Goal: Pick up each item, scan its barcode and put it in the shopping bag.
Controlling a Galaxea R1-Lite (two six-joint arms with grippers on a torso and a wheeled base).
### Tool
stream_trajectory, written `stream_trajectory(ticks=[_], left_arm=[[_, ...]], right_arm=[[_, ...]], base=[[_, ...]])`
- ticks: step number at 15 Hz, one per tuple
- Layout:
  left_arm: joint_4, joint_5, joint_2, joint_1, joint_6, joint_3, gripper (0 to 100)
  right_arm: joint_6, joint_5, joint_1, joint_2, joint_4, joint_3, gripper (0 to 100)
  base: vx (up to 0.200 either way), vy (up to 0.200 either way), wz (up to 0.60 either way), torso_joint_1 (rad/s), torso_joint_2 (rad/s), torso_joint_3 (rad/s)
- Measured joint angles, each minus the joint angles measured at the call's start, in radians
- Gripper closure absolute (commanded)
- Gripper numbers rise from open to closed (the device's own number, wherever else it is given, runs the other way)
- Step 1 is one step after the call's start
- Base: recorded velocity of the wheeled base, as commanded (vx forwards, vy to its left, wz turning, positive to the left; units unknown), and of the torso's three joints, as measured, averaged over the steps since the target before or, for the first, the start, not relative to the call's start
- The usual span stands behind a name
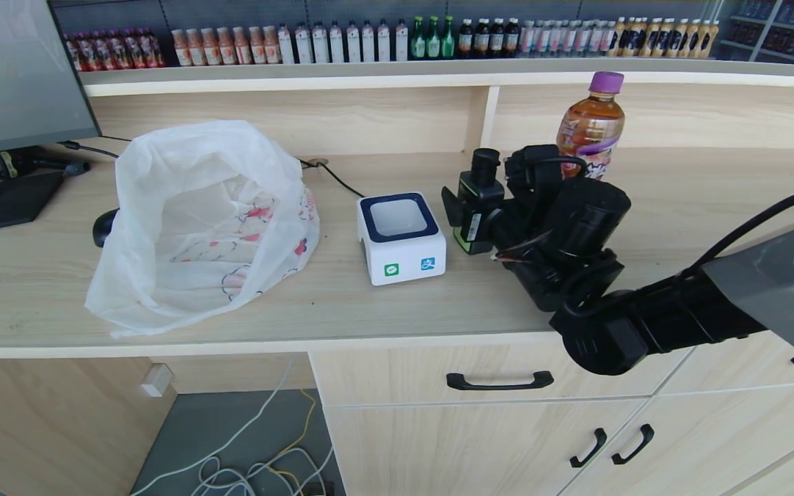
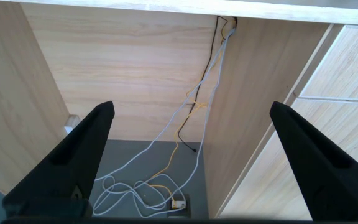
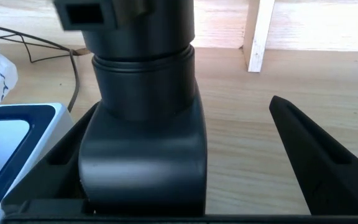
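A black upright item with a green label [image 1: 474,213] stands just right of the white barcode scanner [image 1: 400,238] on the counter. My right gripper [image 1: 481,196] is open around it. In the right wrist view the item [image 3: 142,124] lies against one finger, with a clear gap to the other finger [image 3: 316,168]. The white plastic shopping bag [image 1: 197,220] sits open on the left of the counter. An amber drink bottle with a purple cap [image 1: 591,127] stands behind my right arm. My left gripper [image 2: 191,109] hangs open and empty below the counter.
A monitor [image 1: 18,69] and its black base stand at the far left, with a black mouse [image 1: 102,227] behind the bag. A cable [image 1: 338,180] runs across the counter behind the scanner. Drawers [image 1: 500,380] front the counter. Loose cables [image 2: 148,186] lie on the floor.
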Motion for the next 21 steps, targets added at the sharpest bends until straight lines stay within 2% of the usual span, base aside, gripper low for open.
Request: stream_trajectory(ticks=[13, 14, 21], left_arm=[[0.0, 0.0, 0.0, 0.0, 0.0, 0.0, 0], [0.0, 0.0, 0.0, 0.0, 0.001, 0.0, 0], [0.0, 0.0, 0.0, 0.0, 0.0, 0.0, 0]], right_arm=[[0.0, 0.0, 0.0, 0.021, -0.001, 0.004, 0], [0.0, 0.0, 0.0, 0.022, -0.001, 0.004, 100], [0.0, 0.018, 0.0, 0.025, -0.014, 0.004, 100]], base=[[0.0, 0.0, 0.0, 0.0, 0.0, 0.0], [0.0, 0.0, 0.0, 0.0, 0.0, 0.0], [0.0, 0.0, 0.0, 0.0, 0.0, 0.0]])
